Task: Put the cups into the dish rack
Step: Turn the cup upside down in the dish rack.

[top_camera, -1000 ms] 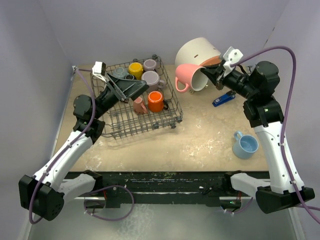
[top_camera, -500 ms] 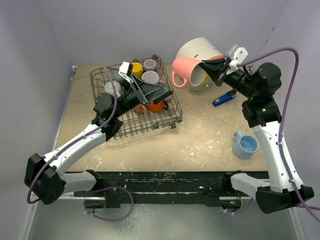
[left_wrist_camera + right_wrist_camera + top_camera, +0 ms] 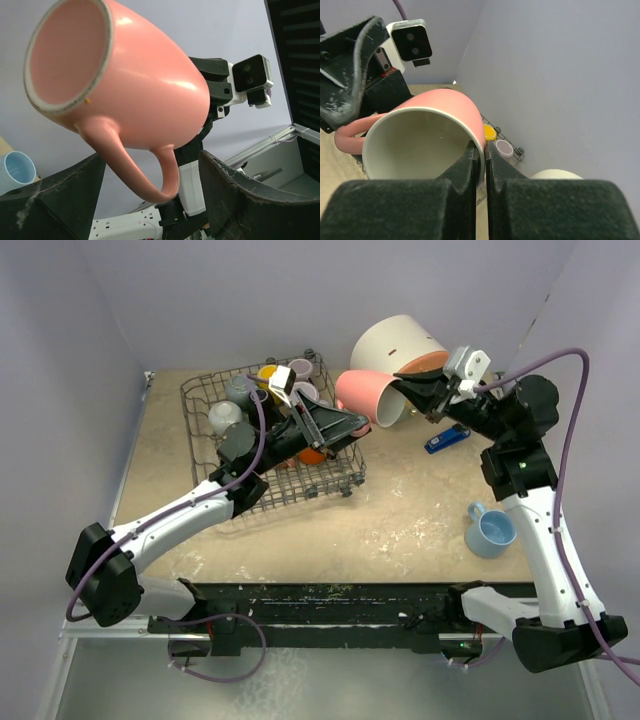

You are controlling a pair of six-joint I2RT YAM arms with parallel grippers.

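**Top view:** left arm stretched across the dish rack (image 3: 195,405), left gripper (image 3: 352,424) at the pink mug (image 3: 360,392), which hangs in the air just right of the rack.
**Left wrist view alone:** fingers (image 3: 55,200) apart, flanking the handle (image 3: 118,168).
**Right wrist view:** right gripper (image 3: 481,150) pinching the rim.

No text, label or number is legible.

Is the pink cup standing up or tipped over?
Tipped. The pink cup hangs on its side in the air, mouth facing sideways, with the right gripper pinching its rim.
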